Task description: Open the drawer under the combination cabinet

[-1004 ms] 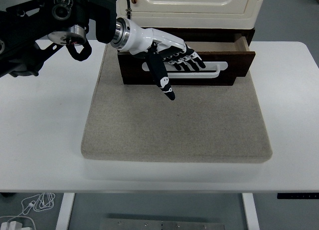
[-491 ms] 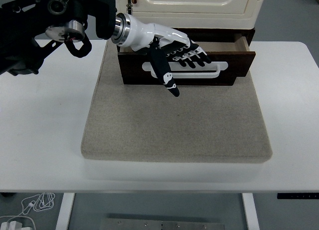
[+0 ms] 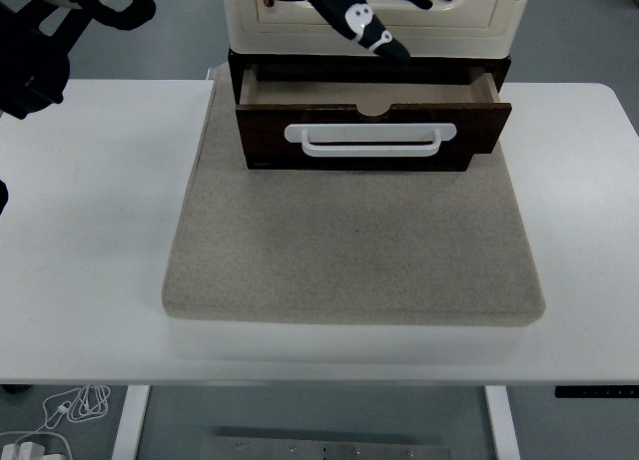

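The dark brown drawer [image 3: 371, 133] under the cream cabinet [image 3: 379, 21] stands pulled out toward me, its white handle [image 3: 369, 140] free and the inside showing as a brown strip. My left hand [image 3: 384, 6] is raised at the picture's top edge, in front of the cabinet door and above the drawer. Its black and white fingers [image 3: 369, 26] are spread and hold nothing. The hand touches neither the handle nor the drawer. The right arm does not show.
The cabinet stands at the far end of a grey mat [image 3: 349, 245] on the white table [image 3: 90, 230]. My left arm's black links [image 3: 45, 41] fill the top left corner. White cables [image 3: 60, 415] lie on the floor at bottom left.
My left hand has let go of the drawer handle and risen from the drawer front to the top of the picture. The drawer stays pulled out as before.
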Robot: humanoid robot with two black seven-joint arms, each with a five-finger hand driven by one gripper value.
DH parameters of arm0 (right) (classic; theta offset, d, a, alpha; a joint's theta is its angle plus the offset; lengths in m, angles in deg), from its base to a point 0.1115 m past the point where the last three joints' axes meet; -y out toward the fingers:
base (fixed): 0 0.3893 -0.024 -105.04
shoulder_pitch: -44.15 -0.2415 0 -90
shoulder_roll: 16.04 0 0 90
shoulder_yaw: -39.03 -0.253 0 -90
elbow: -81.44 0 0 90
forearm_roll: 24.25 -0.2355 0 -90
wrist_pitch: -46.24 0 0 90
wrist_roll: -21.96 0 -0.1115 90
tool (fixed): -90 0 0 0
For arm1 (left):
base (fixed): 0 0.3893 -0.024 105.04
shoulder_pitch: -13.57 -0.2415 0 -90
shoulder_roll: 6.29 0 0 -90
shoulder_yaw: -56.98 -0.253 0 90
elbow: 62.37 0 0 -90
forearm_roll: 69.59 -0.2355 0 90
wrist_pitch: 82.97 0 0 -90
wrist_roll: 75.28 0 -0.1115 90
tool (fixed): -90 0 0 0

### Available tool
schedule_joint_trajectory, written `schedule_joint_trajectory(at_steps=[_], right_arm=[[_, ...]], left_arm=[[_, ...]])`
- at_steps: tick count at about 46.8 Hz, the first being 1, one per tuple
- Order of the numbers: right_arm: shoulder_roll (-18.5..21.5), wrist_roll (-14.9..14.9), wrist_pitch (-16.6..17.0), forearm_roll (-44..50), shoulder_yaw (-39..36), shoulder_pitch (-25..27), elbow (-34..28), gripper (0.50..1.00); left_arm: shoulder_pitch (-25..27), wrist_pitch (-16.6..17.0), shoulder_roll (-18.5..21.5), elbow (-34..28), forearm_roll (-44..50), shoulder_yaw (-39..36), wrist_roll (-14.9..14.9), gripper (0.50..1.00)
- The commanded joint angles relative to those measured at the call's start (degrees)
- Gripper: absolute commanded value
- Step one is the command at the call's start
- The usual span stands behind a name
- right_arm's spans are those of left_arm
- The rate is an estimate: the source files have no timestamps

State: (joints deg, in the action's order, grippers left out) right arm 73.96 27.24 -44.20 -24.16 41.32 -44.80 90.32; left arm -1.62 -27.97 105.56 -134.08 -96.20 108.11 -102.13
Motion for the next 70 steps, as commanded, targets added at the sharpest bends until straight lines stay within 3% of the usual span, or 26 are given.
schedule_joint_trajectory(at_steps=[1, 17, 34, 52, 57, 64, 70], right_arm=[[0.0, 0.0, 0.0, 0.0, 0.0, 0.0, 0.0, 0.928], [0.0, 0.0, 0.0, 0.0, 0.0, 0.0, 0.0, 0.928], [0.0, 0.0, 0.0, 0.0, 0.0, 0.0, 0.0, 0.928], [0.0, 0.0, 0.0, 0.0, 0.0, 0.0, 0.0, 0.928], [0.0, 0.0, 0.0, 0.0, 0.0, 0.0, 0.0, 0.928], [0.0, 0.0, 0.3, -0.1, -0.2, 0.0, 0.0, 0.928], [0.0, 0.0, 0.4, -0.2, -0.1, 0.0, 0.0, 0.928]], left_arm=[[0.0, 0.0, -0.2, 1.7, 2.2, 4.1, 0.4, 1.000], [-0.1, 0.0, -0.1, 11.2, 10.2, 20.3, 2.2, 1.000], [-0.1, 0.0, 0.9, 22.0, 15.0, 31.5, 7.7, 1.000], [-0.1, 0.3, 4.3, 35.1, 15.1, 32.6, 19.3, 1.000], [-0.2, 7.0, 4.3, 37.2, 15.1, 32.1, 20.8, 1.000], [0.7, 18.8, 4.0, 42.2, 15.3, 31.8, 20.1, 1.000], [0.7, 24.6, 2.3, 45.7, 15.3, 31.4, 19.8, 1.000]])
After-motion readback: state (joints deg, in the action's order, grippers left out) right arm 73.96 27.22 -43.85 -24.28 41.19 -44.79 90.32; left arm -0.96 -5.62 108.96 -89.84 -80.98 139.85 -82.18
